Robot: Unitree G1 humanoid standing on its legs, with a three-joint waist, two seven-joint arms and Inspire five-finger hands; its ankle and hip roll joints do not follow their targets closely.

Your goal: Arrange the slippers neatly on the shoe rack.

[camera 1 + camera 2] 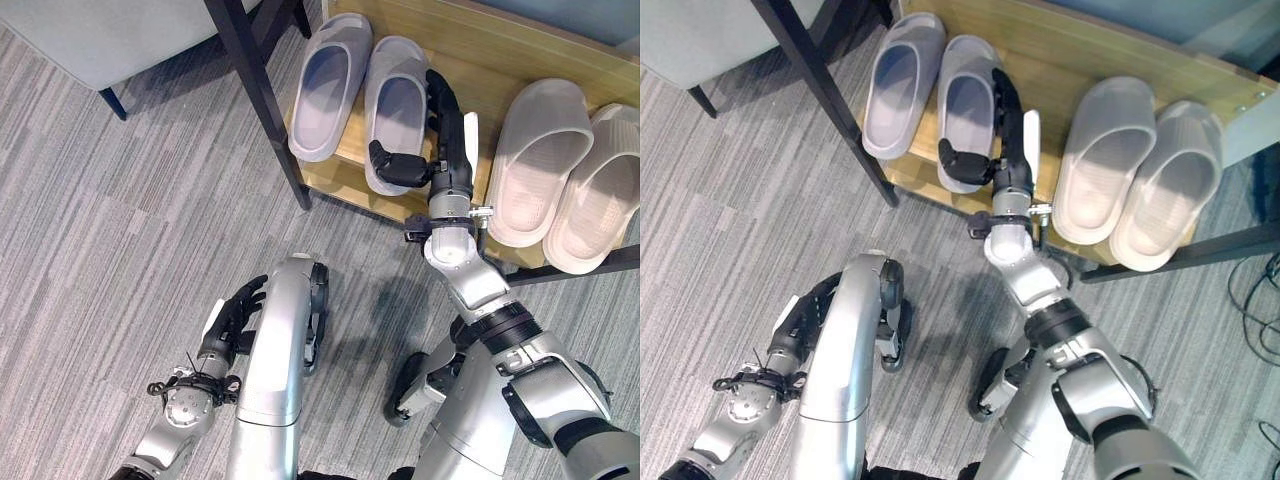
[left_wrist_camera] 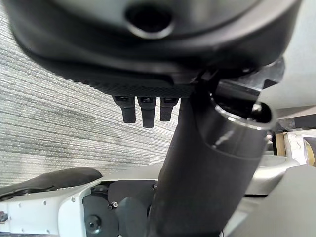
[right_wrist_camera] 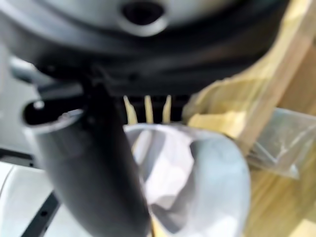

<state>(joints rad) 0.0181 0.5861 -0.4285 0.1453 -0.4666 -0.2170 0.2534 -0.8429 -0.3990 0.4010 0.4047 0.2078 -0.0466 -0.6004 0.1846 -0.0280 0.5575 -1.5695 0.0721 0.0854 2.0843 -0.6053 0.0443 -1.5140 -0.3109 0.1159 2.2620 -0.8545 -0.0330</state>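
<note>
The grey slipper [image 1: 394, 108] lies on the wooden shoe rack [image 1: 470, 60] beside its mate [image 1: 326, 85], with the right robot hand [image 1: 425, 150] open at its side, thumb on the heel. To do this step well, I think it should push the slipper parallel to its mate, heels level. The left robot hand [image 1: 232, 315] hangs relaxed near the floor.

Grey striped carpet floor [image 1: 120, 230] across the foreground, grey upholstered chair [image 1: 110, 35] with a dark leg at the far left corner, loose black cables [image 1: 1255, 300] lying on the floor at the right edge
</note>
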